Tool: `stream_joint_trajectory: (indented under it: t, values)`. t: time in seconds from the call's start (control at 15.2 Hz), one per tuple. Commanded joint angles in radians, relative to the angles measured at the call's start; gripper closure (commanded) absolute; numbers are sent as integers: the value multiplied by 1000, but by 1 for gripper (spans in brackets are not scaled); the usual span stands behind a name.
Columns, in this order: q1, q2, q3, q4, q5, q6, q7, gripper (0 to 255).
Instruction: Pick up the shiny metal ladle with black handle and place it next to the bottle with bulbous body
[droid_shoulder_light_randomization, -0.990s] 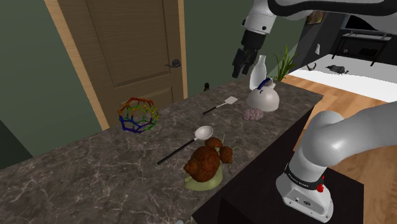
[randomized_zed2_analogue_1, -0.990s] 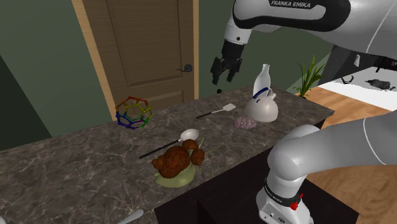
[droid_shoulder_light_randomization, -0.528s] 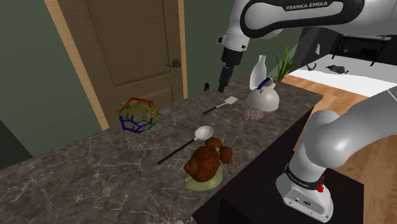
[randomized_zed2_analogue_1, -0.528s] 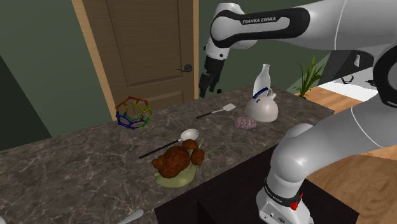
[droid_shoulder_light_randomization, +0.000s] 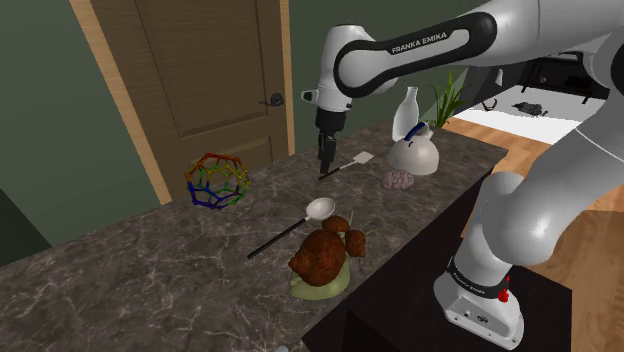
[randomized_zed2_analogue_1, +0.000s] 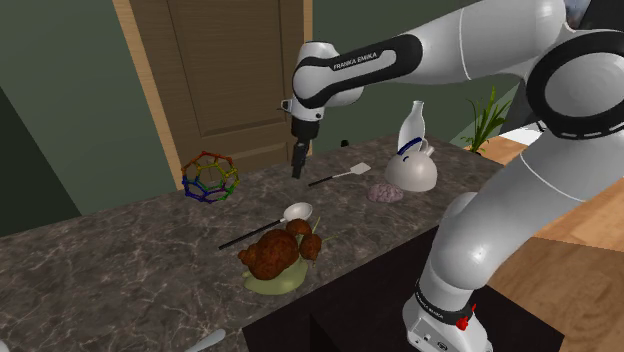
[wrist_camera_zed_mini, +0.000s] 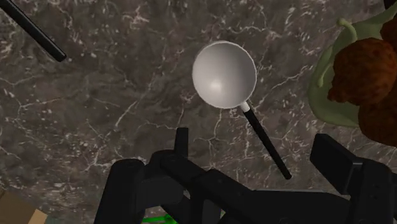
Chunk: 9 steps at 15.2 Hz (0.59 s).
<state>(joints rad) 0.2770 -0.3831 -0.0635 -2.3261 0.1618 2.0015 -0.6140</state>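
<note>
- Over the dark marbled counter fronting a wooden door, hanging the gripper clear above the stone, with fingers standing apart and clasping nothing.
- Finding the ladle lying flat on the counter at about 6 o'clock from the gripper in the shoulder view, bowl nearest and thin black handle running off toward 8 o'clock.
- Seeing, in the wrist view, the bowl lying beyond the fingertips and the handle slanting back between them, untouched; probably calling for a drop and a wrist turn to close across the handle.
- Noting the white bottle standing at 3 o'clock from the gripper, well apart from the ladle, with a pink lump just beside it.
- Watching the spatula lying near the gripper at 4 o'clock, and the roast sitting just beside the bowl at 6 o'clock, crowding that side.
</note>
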Motion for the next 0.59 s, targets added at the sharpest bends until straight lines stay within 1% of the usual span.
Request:
stream_joint_trajectory:
  t: [0.0, 0.53]
  values:
    - [30, 52, 5, 7, 6, 32, -77, 0]
    - [132, 261, 50, 36, 23, 163, -350, 0]
